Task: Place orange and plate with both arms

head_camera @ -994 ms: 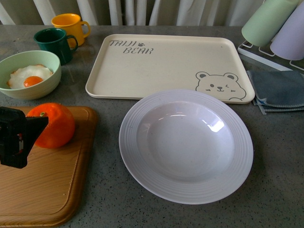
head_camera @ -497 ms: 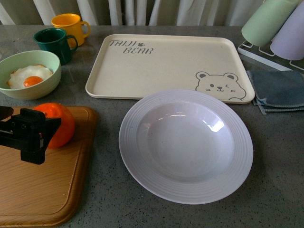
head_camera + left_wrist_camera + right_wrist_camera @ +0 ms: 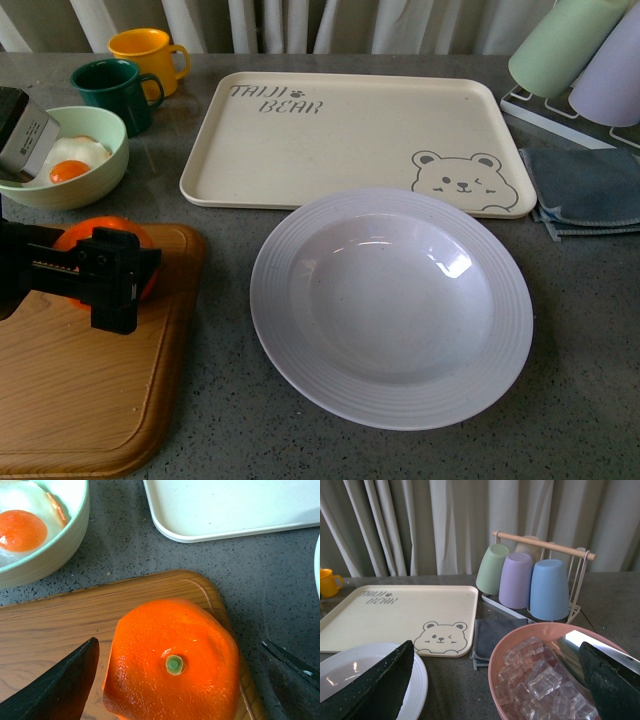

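A: Left gripper [image 3: 180,647], what state?
B: Jaws spread, one finger on each side of the orange [image 3: 98,232]. The wrist view shows a thin gap on one side and a wider gap on the other. Not gripping, no contact I can see.
A: Where's the orange?
B: On the wooden cutting board [image 3: 90,390], at its far right corner, green stem dot facing up. A pale green bowl [image 3: 100,172] with a fried egg sits just behind the board, apart from the fruit.
A: Plate?
B: White plate [image 3: 500,350] lies flat on the grey counter [image 3: 220,400], right of the board, glossy centre up. Its far rim reaches the near edge of the cream bear tray [image 3: 340,140]. Touching or not, cannot tell.
A: Right gripper?
B: Right gripper [image 3: 497,645] shows only in its own wrist view. Fingers wide apart, holding nothing. A pink bowl [image 3: 495,670] of ice cubes is below it, with the plate's edge off to one side.
A: Background, quick.
B: Green mug [image 3: 112,90] and yellow mug [image 3: 148,50] behind the green bowl. Folded grey cloth [image 3: 585,190] right of the tray. Rack [image 3: 540,544] with upturned cups [image 3: 516,580], green, purple and blue, just behind the cloth. Curtains [image 3: 445,525] at the back.
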### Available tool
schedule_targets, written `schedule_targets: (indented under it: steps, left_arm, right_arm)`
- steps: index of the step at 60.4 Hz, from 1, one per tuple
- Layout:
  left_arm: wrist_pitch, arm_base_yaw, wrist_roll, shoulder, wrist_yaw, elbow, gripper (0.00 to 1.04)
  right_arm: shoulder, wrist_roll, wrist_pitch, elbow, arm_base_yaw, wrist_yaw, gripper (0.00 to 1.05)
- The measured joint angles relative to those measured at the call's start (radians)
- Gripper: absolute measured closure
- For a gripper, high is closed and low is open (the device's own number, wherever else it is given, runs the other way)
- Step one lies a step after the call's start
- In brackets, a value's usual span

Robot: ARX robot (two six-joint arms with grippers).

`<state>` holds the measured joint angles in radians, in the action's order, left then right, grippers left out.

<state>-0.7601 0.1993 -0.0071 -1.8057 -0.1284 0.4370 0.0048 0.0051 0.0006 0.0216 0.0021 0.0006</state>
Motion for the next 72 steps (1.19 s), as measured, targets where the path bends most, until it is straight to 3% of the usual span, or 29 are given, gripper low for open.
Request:
schedule_targets:
  steps: [3, 15, 22, 37, 57, 72]
  left_arm:
    - [-0.002, 0.0, 0.0, -0.006, 0.003, 0.003, 0.11]
    - [-0.013, 0.0, -0.002, -0.027, 0.01, 0.006, 0.41]
    - [-0.014, 0.0, -0.002, -0.024, 0.01, 0.006, 0.48]
    - [0.031, 0.049, -0.007, 0.105, -0.004, -0.018, 0.5]
    - [0.041, 0.291, -0.079, 0.132, 0.013, 0.038, 0.5]
    - [0.048, 0.417, -0.089, 0.038, 0.015, 0.143, 0.5]
  right_arm:
    - [0.0, 0.0, 0.0, 0.0, 0.0, 0.0, 0.09]
    - [0.0, 0.0, 0.0, 0.0, 0.0, 0.0, 0.09]
    - [0.0, 0.0, 0.0, 0.0, 0.0, 0.0, 0.09]
    - [0.0, 0.0, 0.0, 0.0, 0.0, 0.0, 0.09]
    - [0.0, 0.0, 0.0, 0.0, 0.0, 0.0, 0.09]
    - [0.0, 0.0, 0.0, 0.0, 0.0, 0.0, 0.09]
